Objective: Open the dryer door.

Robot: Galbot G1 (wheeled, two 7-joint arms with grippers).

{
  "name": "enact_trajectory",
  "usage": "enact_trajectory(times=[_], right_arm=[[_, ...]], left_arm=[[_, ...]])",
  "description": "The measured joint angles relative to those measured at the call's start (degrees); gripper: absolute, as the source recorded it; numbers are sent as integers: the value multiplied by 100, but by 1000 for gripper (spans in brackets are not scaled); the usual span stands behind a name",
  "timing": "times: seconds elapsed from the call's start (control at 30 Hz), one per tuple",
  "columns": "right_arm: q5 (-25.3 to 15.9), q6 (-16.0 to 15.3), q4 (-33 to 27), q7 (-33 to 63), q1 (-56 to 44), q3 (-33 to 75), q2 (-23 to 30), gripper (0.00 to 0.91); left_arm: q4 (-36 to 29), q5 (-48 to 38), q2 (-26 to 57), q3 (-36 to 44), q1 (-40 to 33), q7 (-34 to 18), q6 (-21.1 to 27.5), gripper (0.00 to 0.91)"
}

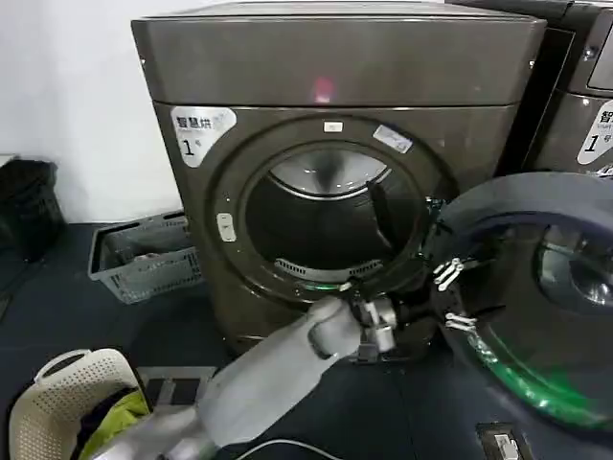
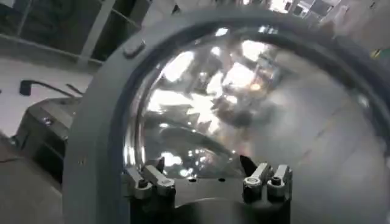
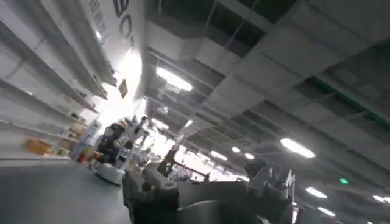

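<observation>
Dryer (image 1: pixel 287 67), dark grey-brown, fills the middle of the head view with its round opening uncovered. Its dryer door (image 1: pixel 536 316) hangs swung wide open on the right, grey inner side and glass bowl facing out. The left gripper (image 1: pixel 448 297) reaches across from lower left, fingers spread apart at the door's inner rim, gripping nothing. The right gripper (image 3: pixel 210 192) points up at a ceiling, fingers apart and empty. A grey basket (image 1: pixel 144 259) sits left of the machine.
</observation>
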Motion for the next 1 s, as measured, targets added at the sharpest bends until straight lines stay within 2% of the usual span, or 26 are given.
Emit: enact_trajectory(times=[0.27, 0.43, 0.6, 0.8, 0.87, 1.0], right_arm=[[-3, 212, -163, 79, -99, 250, 123, 907], [0, 225, -142, 95, -100, 298, 194, 907], [0, 224, -103, 96, -92, 300, 206, 907], [-3, 208, -104, 95, -77, 218, 166, 907], [-13, 196, -94, 90, -50, 165, 137, 907], [-71, 189, -32, 87, -3, 51, 141, 907]], left_arm=[[733, -145, -636, 187, -343, 10, -7, 907], [1226, -127, -632, 212, -513, 20, 16, 907], [1453, -113, -635, 213, -543, 42, 126, 907], [1324, -134, -629, 208, -447, 216, 243, 907], [1105, -203, -625, 224, -390, 299, 314, 907], [458, -222, -626, 234, -198, 338, 163, 907]])
